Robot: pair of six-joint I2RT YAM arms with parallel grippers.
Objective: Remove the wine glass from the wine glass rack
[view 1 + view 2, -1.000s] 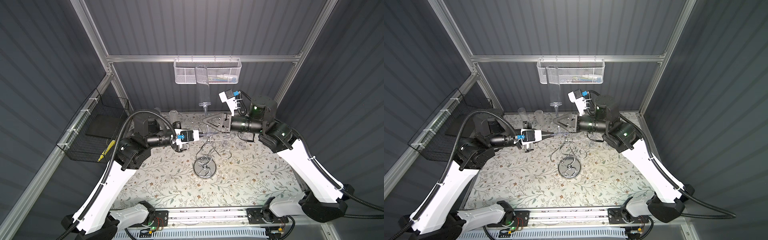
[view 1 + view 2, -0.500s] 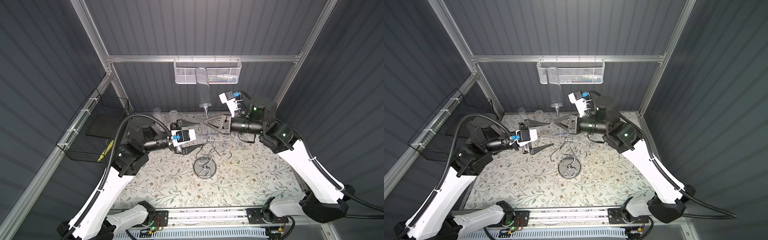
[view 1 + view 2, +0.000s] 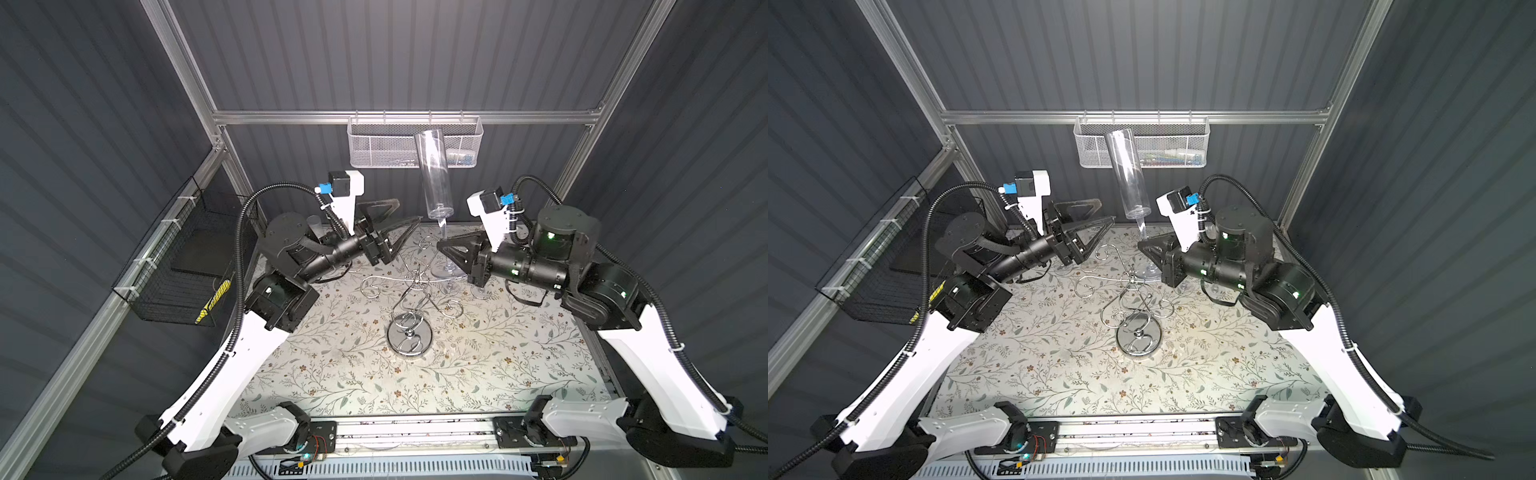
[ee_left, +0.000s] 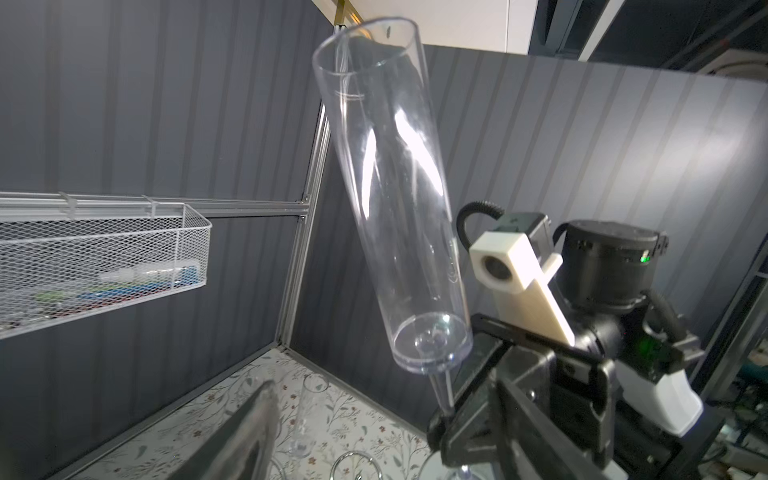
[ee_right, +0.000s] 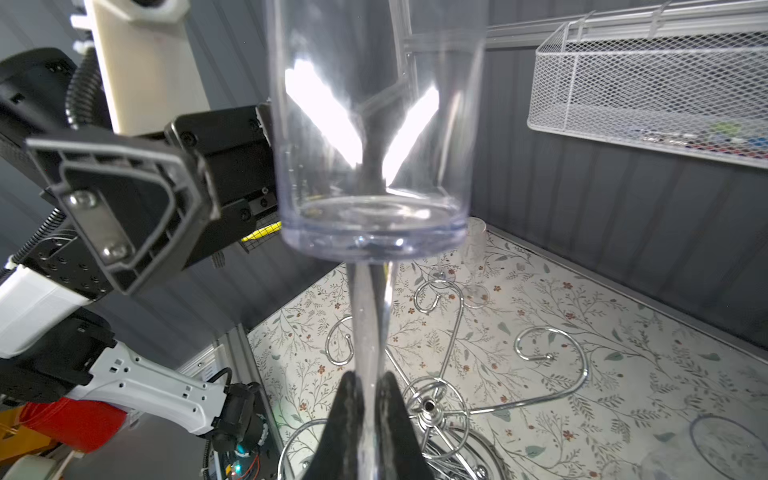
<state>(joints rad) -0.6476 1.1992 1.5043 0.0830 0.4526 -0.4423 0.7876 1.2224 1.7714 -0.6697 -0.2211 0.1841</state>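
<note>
The wine glass (image 3: 434,178) (image 3: 1127,178) is a tall clear flute, held upright and slightly tilted above the back of the table. My right gripper (image 3: 442,245) (image 3: 1144,245) (image 5: 368,378) is shut on its thin stem, just below the bowl (image 5: 374,124). The chrome wine glass rack (image 3: 409,336) (image 3: 1139,338) stands mid-table, and its curled arms (image 5: 428,405) lie below and in front of the glass. My left gripper (image 3: 405,214) (image 3: 1106,212) hangs open to the left of the glass (image 4: 390,208) and touches nothing. Two fingers show in the left wrist view.
A white mesh basket (image 3: 382,145) hangs on the back rail behind the glass. A black wire basket (image 3: 183,266) is fixed to the left wall. Other clear flutes (image 4: 307,415) (image 5: 473,257) stand on the floral table near the back wall.
My left gripper has opened and drawn back up, away from the rack's arms. The right gripper keeps its hold on the glass stem, shifted slightly right.
</note>
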